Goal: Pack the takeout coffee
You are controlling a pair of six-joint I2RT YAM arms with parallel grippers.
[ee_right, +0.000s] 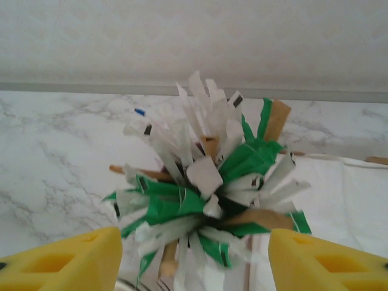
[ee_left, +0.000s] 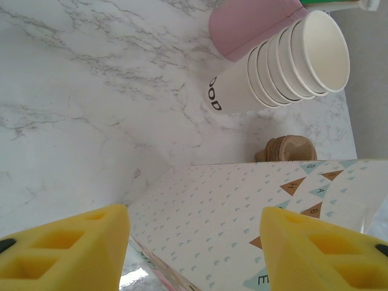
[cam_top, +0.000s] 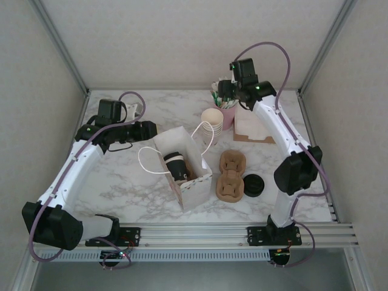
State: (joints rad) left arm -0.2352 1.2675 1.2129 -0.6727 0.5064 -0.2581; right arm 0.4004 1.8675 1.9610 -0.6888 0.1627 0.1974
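2 arms out, and each has its own post. The left gripper (cam_top: 150,129) (ee_left: 194,218) hangs beside the far-left corner of the white paper bag (cam_top: 197,191) (ee_left: 230,200). Its yellow fingers are spread and nothing is pinched. From there, I'd guess, it's placed to steady the bag's mouth while something goes in.

That bag stands open mid-table (cam_top: 121,182), handles flopped outward. Something dark with a cream band (cam_top: 176,165) sits inside it, maybe a lidded, sleeved cup, though I can't be sure.

Now the takeout coffee (cam_top: 212,119) (ee_left: 321,48): it's most likely that banded cup in the bag, not the nested stack near the table's far edge. The stack sits right up against the pink cup (cam_top: 228,115) (ee_left: 248,24) and clear of the bag, but the coffee looks packed already.

The right gripper (cam_top: 229,91) (ee_right: 194,242) hovers directly over the pink cup's green-and-white sticks (cam_top: 219,91) (ee_right: 200,176). Its fingers are spread either side of the bunch and, as far as I can see, grip none. My read is that it's lining up for a stick to go with the drink.

The brown pulp carrier (cam_top: 230,176) (ee_left: 291,148) lies just right of the bag. 1 loose black lid (cam_top: 253,185) lies beside it toward the right edge, probably laid there for the right arm's reach.
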